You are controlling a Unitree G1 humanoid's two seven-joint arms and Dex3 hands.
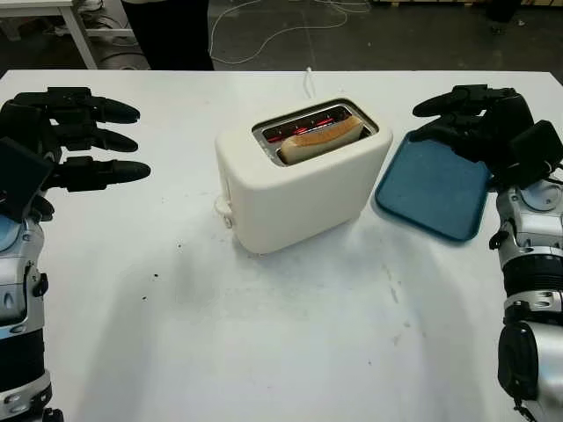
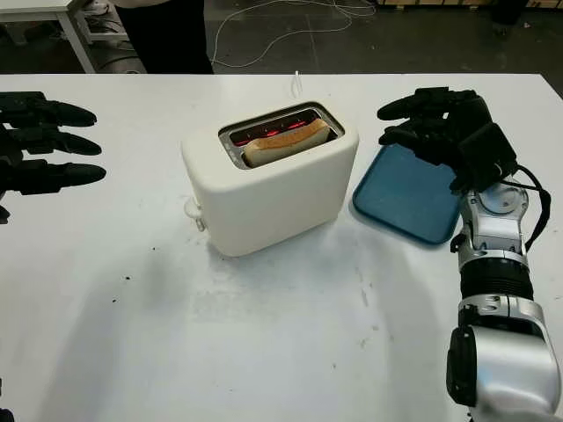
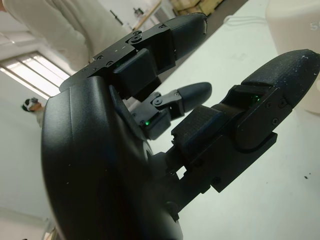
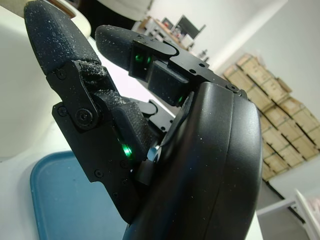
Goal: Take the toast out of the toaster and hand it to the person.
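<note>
One toast (image 1: 322,138) sits in toaster (image 1: 299,180), mid surface (image 1: 264,334). Both hands open, holding nothing: left hand (image 1: 66,136) w/ fingers extended, right hand (image 2: 444,123) over blue tray (image 2: 409,198).

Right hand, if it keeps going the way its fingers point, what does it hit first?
Probably the toaster: the right hand, open above the blue tray, points at its upper side, though its height is unclear.

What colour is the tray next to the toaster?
The tray is blue, lying beside the cream-white toaster. It shows best in the left eye view.
</note>
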